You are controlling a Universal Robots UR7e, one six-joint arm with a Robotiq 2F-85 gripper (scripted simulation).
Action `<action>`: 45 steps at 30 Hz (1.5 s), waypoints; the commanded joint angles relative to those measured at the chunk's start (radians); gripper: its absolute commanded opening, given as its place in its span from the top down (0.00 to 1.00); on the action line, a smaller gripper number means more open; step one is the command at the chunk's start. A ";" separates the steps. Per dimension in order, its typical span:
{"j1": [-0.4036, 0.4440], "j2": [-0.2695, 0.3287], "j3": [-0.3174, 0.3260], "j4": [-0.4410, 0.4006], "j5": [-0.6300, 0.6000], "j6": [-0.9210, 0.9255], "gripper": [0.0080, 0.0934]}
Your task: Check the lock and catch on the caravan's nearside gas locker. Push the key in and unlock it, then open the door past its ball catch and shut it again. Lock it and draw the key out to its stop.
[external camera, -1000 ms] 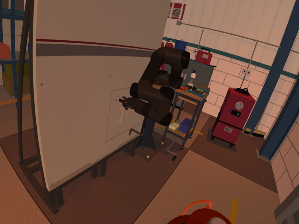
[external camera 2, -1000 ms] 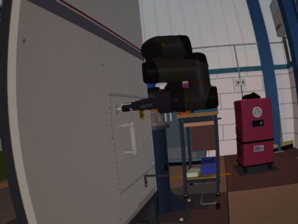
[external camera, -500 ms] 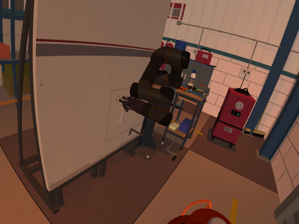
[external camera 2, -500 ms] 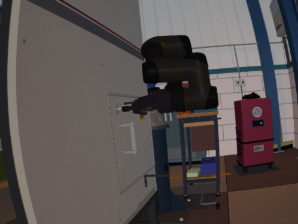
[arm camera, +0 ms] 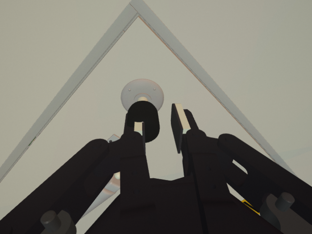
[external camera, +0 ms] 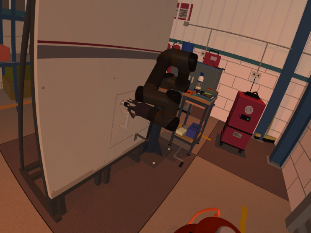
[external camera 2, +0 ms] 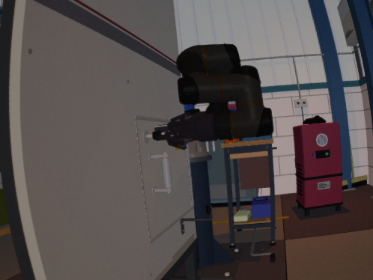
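Note:
The key's black round head point(arm camera: 143, 118) stands out from the pale round lock plate point(arm camera: 142, 94) on its short shaft, near the top corner of the locker door point(external camera: 128, 118). My gripper point(arm camera: 158, 128) reaches level toward the lock point(external camera 2: 146, 135) and is open at the key's head point(external camera 2: 159, 135). The door lies flush in the caravan's side wall, and its white bar handle point(external camera 2: 164, 174) point(external camera: 124, 119) runs upright just below the lock. The key's shaft is mostly hidden by the head.
The caravan's side wall point(external camera: 87, 88) fills the left. My arm's pedestal point(external camera: 153, 140) stands right of the door, with a tool trolley point(external camera: 198, 110) behind it and a red machine point(external camera: 242, 120) further right. A crank handle point(external camera: 179, 158) lies on the floor.

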 commanded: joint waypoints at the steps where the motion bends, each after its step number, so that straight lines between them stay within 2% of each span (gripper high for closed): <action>1: 0.000 -0.001 0.000 0.001 0.001 -0.022 1.00; 25: 0.000 -0.001 -0.001 0.000 0.002 -0.550 1.00; 45: 0.000 -0.001 -0.001 0.000 0.002 -0.773 1.00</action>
